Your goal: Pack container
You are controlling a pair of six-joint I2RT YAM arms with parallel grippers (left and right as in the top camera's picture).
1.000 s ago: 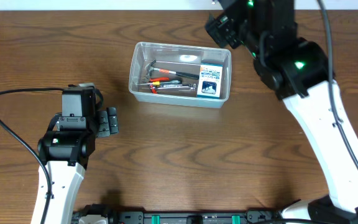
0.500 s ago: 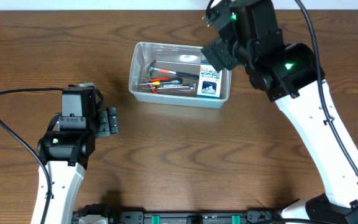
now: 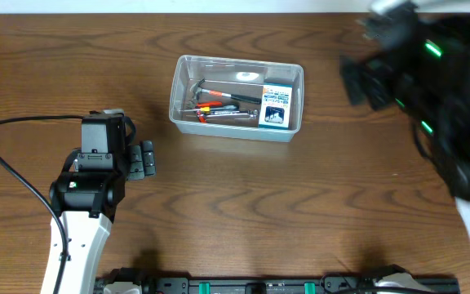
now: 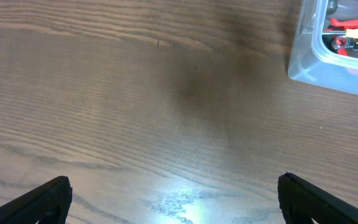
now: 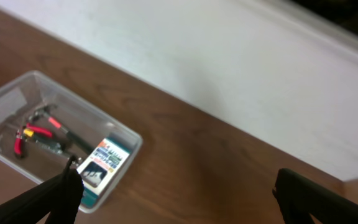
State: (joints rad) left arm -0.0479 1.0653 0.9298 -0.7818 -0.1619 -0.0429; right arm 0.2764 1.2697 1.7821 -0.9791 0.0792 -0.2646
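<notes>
The clear plastic container (image 3: 181,88) sits at the table's back centre and holds several hand tools with red handles (image 3: 210,107) and a blue-and-white box (image 3: 275,107). It also shows in the right wrist view (image 5: 17,99) with the box (image 5: 101,165), and its corner shows in the left wrist view (image 4: 306,59). My left gripper (image 3: 146,159) rests low at the left, open and empty, fingers wide over bare wood (image 4: 173,202). My right gripper (image 3: 357,80), blurred, is raised to the right of the container, open and empty (image 5: 179,196).
A black cable (image 3: 6,163) loops on the table left of the left arm. A white wall (image 5: 229,56) runs behind the table's far edge. Bare wood lies between the left gripper and the container.
My right arm has swung away from above the container's right end to the right and is blurred with motion. The left arm has not moved.
</notes>
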